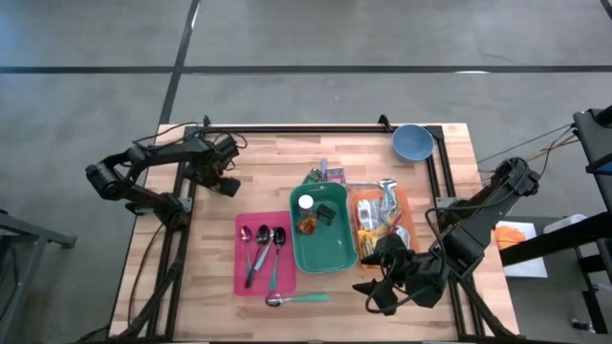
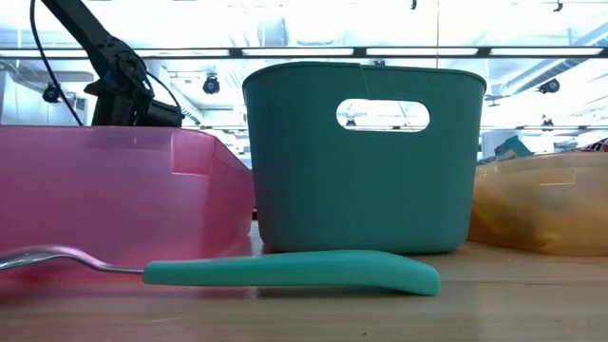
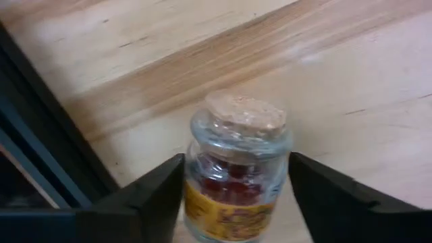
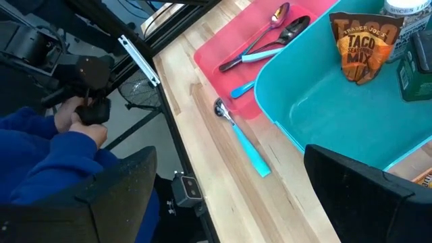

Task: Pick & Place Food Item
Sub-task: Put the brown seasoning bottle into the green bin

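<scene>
- Two arms over a wood table (image 1: 210,258); L at the far-left corner, R at the near-right edge.
- L gripper (image 3: 236,196): fingers (image 3: 152,192) either side of a small glass jar (image 3: 236,169), close to the glass; can't tell if they touch it. Jaws narrow-ish, not shut.
- Jar: upright on bare table, cork top, red bits inside, yellow label. In high view it's hidden under the L gripper (image 1: 226,182), well apart from the bins.
- R gripper (image 1: 382,287): jaws wide, empty, hovering just right of the green bin's near corner.
- Green bin (image 1: 320,250) mid-table: holds a taco mix packet (image 4: 361,47), a white-lidded jar (image 1: 305,202) and a dark green box (image 1: 329,214).
- Pink tray (image 1: 247,272) touching the bin's left side w/ four spoons (image 1: 261,250) in it.
- Teal-handled spoon (image 1: 296,299) lies on the table just in front of tray and bin.
- Orange tray (image 1: 406,205) right of the bin, w/ packets.
- Blue bowl (image 1: 411,141) at far-right corner.
- R wrist view: a person's hand (image 4: 77,121), blue sleeve (image 4: 40,169), off the table's edge, on a dark device.
</scene>
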Motion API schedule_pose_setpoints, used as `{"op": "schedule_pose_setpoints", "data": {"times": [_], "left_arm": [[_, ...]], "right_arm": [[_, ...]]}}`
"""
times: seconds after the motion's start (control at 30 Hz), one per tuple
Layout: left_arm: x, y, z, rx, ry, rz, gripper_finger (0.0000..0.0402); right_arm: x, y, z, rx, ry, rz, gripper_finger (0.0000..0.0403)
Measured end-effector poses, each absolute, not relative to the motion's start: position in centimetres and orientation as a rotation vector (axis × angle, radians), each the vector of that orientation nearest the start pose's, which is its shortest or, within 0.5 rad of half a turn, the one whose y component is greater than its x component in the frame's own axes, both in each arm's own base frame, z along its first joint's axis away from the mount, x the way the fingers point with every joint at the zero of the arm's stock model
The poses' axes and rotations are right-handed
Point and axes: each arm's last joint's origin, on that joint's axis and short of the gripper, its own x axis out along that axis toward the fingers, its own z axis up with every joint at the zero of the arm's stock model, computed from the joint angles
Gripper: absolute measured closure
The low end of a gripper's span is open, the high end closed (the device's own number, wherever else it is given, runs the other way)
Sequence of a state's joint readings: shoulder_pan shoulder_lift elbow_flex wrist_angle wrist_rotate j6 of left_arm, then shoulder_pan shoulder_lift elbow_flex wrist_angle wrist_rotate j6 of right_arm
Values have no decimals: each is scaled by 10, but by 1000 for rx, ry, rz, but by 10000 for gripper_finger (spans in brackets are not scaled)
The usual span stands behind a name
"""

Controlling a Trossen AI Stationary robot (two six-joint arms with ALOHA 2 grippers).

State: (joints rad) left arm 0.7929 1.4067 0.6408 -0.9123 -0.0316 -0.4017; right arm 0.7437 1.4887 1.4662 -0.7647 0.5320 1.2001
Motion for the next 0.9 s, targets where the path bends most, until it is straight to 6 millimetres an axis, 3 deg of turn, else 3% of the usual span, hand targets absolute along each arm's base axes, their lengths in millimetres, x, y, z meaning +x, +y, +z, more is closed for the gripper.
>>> {"op": "schedule_pose_setpoints", "data": {"times": [0.17, 0.7, 0.9], "left_arm": [[130, 132, 142, -984, 1456, 959, 229], [143, 140, 142, -1098, 1243, 891, 229], [150, 146, 143, -1152, 1114, 953, 229]], "right_arm": [[238, 199, 355, 691, 643, -195, 34], [238, 199, 355, 690, 643, -195, 34], [238, 199, 355, 689, 643, -195, 34]]}}
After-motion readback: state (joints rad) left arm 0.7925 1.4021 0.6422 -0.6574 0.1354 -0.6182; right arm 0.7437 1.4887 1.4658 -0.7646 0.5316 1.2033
